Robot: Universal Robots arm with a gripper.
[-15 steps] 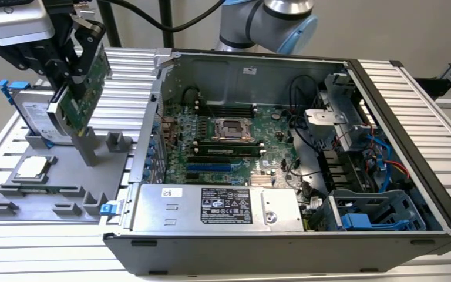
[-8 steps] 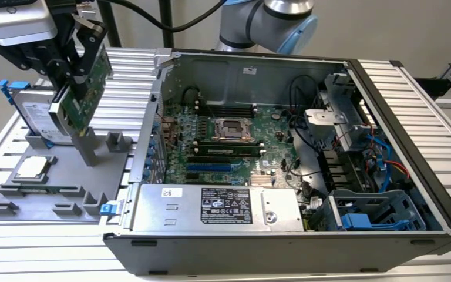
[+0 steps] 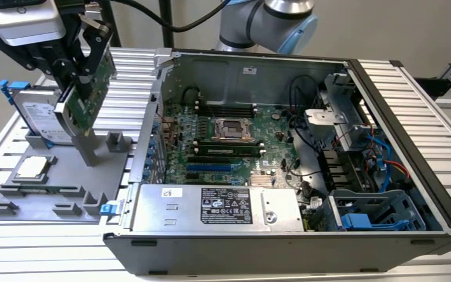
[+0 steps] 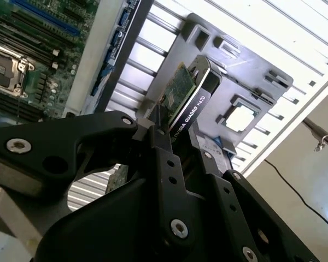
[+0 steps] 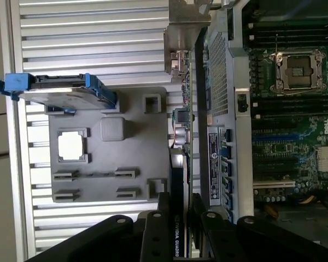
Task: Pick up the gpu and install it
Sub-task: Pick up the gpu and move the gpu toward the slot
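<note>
— Gripper [image 4: 181, 143] state?
— Clamped on the gpu [image 4: 187, 95]. In the second wrist view both black fingers [image 4: 163, 158] press against its faces, and the card sticks out between them.
— Where is the card?
— Held up at the exterior view's left, tilted, over the grey holder [image 3: 92, 176]. The first wrist view shows it edge-on, with the silver bracket [image 5: 183, 43] at the end away from the fingers.
— Is it clear of the holder?
— Probably. Its lower edge looks to be just above the holder's post [image 3: 88, 147], but the drive [image 3: 41, 114] behind it muddles that spot.
— What else is in the holder?
— The drive, with blue rails, stands on edge just beside the card. A square chip [image 3: 35, 167] lies flat in its pocket, and a thin stick [image 3: 41, 190] sits in a slot in front of it.
— And the case?
— The case [image 3: 288, 255] lies open on the slatted table [image 3: 22, 258], just beside the holder toward the exterior view's right. Its board [image 3: 234, 135] faces up.
</note>
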